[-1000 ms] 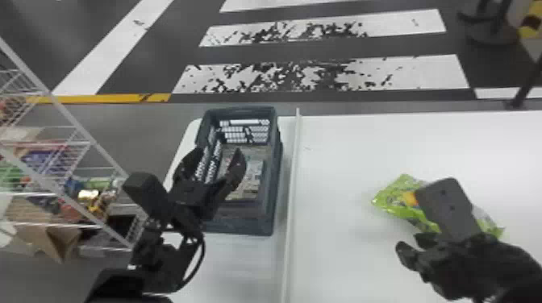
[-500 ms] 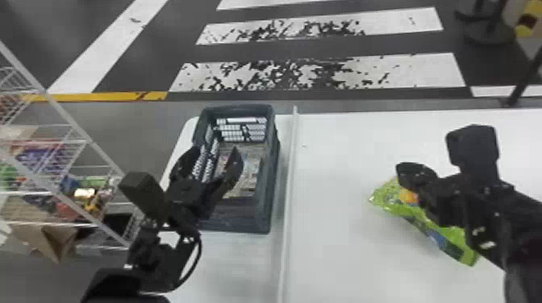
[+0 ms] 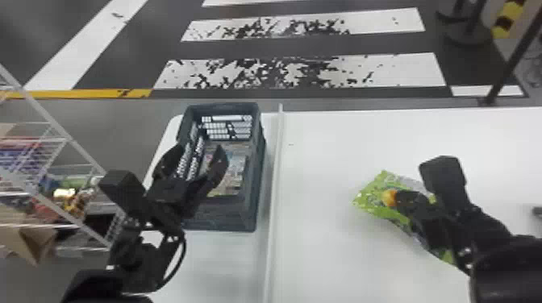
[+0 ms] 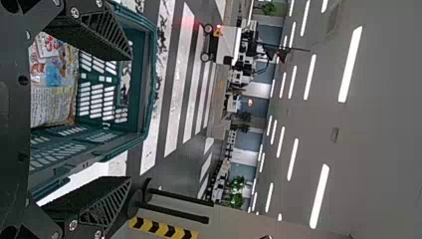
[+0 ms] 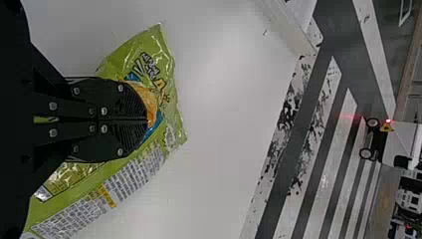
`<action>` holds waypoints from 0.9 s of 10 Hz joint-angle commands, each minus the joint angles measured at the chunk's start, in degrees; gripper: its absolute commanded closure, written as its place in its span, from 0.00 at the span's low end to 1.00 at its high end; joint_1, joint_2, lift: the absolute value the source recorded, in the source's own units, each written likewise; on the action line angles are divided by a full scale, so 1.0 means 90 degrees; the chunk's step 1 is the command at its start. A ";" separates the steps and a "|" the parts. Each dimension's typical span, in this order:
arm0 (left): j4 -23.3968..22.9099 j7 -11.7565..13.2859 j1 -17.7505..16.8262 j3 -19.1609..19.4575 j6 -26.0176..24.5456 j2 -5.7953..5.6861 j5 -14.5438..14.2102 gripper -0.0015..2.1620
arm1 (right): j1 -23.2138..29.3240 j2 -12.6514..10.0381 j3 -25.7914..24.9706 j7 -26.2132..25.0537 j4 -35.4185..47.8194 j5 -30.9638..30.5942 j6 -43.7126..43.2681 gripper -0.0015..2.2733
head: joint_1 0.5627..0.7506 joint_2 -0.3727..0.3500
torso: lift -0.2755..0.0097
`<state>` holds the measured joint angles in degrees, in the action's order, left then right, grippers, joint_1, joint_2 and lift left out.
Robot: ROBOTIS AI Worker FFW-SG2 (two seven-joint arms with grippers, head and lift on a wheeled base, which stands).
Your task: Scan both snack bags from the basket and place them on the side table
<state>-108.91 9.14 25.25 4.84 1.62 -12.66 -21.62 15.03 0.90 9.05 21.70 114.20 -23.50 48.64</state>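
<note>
Basket [image 3: 219,215]: dark, slotted, left of the raised strip [image 3: 275,181] on the white table [image 3: 330,262]; printed sheets [image 4: 52,74] lie flat on its floor
Green snack bag [image 3: 373,197]: lying to the right of the basket, well apart from it, across the strip; set askew, one end angled toward the robot
Right gripper [image 5: 148,121]: to the right of the basket, at the green snack bag; fingers pressed together over the orange patch; cannot tell whether any film is nipped between them
Left gripper [image 3: 200,150]: spread, nothing between its fingers, above the basket's left side
Small-print panel [image 5: 132,174]: on the bag, beside the right gripper's fingers, facing the wrist camera; perhaps the side worth offering to a scanner
Step in hand: looks like securing or settling the bag to the right of the basket; scan status not readable from here
Doing it well: if a grip is wanted, part the fingers, come down astride a loose fold and close softly; a slight trial lift would prove the hold. If only placing, ease straight up so the film is not dragged
Watch for: closed tips pushing down would likely skate the slick bag over the table or dent its contents; wrinkles could spoil a code read
Handling: probably light and floppy, ends apt to swing; keep any pinch near the middle
</note>
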 commanded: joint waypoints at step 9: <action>0.0001 0.0010 0.0016 -0.0010 0.0000 -0.0029 0.0000 0.07 | 0.0361 -0.0022 -0.0195 -0.0107 0.1012 -0.0006 0.0236 0.99 | 0.70 0.73 | 0.70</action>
<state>-108.90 9.14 25.40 4.75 1.62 -12.92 -21.62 18.09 0.66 8.07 20.74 122.30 -23.45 49.57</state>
